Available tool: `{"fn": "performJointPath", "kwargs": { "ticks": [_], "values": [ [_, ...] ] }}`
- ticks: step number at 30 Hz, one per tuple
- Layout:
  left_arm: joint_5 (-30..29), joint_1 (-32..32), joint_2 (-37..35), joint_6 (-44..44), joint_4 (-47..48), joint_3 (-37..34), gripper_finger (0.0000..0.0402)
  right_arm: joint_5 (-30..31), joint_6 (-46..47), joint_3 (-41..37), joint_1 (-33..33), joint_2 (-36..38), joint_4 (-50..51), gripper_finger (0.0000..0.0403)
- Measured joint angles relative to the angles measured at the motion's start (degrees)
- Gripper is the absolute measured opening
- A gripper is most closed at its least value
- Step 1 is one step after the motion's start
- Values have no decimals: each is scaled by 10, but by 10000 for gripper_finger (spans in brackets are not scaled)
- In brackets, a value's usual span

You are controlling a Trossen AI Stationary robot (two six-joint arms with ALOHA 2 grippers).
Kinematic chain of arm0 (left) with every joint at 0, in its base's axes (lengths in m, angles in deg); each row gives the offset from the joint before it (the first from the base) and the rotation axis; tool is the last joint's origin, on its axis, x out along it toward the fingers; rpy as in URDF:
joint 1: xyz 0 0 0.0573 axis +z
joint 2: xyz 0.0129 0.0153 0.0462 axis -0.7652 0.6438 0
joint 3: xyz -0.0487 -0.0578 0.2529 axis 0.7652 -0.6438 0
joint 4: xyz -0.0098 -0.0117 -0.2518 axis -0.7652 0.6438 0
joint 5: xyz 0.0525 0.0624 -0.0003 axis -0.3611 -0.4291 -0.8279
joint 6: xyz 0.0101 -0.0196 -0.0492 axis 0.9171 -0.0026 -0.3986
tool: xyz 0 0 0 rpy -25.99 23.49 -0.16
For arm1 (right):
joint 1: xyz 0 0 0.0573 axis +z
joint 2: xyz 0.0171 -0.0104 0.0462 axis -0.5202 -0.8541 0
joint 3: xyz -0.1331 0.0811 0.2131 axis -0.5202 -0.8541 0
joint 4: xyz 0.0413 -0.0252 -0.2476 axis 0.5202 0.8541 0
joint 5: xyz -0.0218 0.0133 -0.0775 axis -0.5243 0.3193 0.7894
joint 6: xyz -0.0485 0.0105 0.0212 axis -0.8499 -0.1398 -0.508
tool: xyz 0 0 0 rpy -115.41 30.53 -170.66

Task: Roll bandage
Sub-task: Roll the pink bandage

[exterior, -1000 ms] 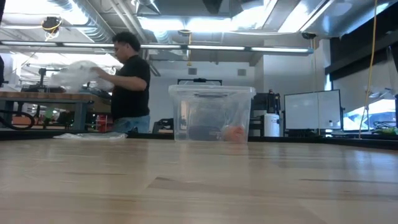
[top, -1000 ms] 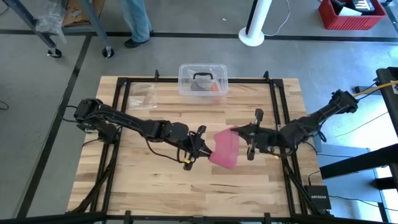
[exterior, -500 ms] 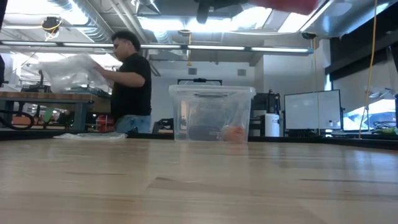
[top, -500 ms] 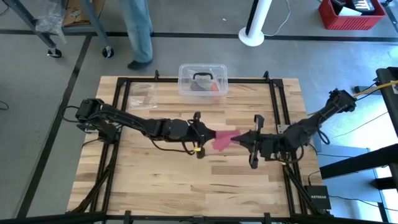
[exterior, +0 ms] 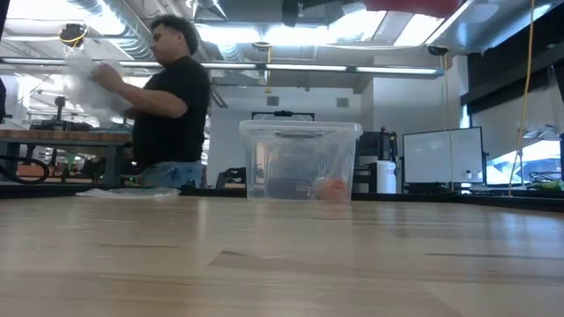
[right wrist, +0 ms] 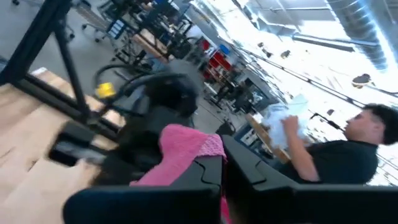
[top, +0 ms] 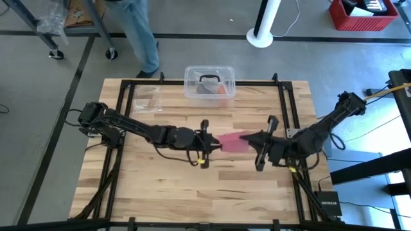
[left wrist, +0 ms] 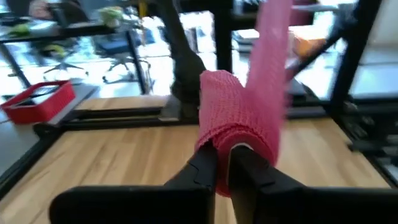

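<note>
The 2 arms meet over the middle of the wooden table (top: 173, 173), well above the boards; between them hangs the bandage (top: 232, 142), a pink-red strip of stretchy fabric held clear of the surface. The left gripper (top: 209, 142) comes in from the left side, its fingers clenched on one end of the bandage; in the left wrist view the fabric (left wrist: 239, 134) wraps over the 2 dark fingertips (left wrist: 208, 163), pressed close together, and a length of it rises away toward the other arm. The right gripper (top: 247, 138) reaches in from the right side, nipped tight on the opposite end; its wrist view shows a pink fold (right wrist: 180, 152) caught right at the closed fingers (right wrist: 208, 171), with the left arm's dark wrist blurred just beyond it. From table height only the underside of the arms and a red-pink edge (exterior: 410, 6) show at the very top.

At the far edge of the table stands a clear plastic box (top: 209, 81) with a black handle; something orange (exterior: 331, 188) lies inside it; a small clear bag (top: 146, 98) lies near the far left corner. Beyond the table a person (exterior: 167, 110) in a black shirt and jeans stands at a bench, handling clear plastic sheeting (exterior: 88, 84).
</note>
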Motion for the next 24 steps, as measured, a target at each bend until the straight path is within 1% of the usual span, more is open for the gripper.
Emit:
{"fn": "performJointPath", "kwargs": {
  "ticks": [3, 8, 13, 15, 17, 19, 22, 24],
  "values": [
    [0, -5, 0, 27, 19, 0, 13, 23, -1, 18, 0, 13, 29, 4],
    [-1, -1, 0, 34, 43, 0, 13, 62, -15, 33, 10, 30, 42, 5],
    [-6, -1, -1, 34, 39, -3, 13, 100, -46, 34, 59, 58, 38, 5],
    [-22, 1, -1, 22, 42, -4, 13, 116, -54, 34, 84, 62, 38, 5],
    [-20, 7, -1, 6, 41, -4, 13, 126, -61, 34, 103, 65, 37, 5],
    [6, 13, -1, 4, 37, -4, 13, 133, -65, 34, 113, 65, 34, 5],
    [78, 13, 5, 15, 10, -5, 13, 134, -69, 35, 107, 65, 38, 5],
    [128, 4, 7, 33, -10, -5, 13, 129, -69, 35, 88, 64, 40, 5]
  ]
}}
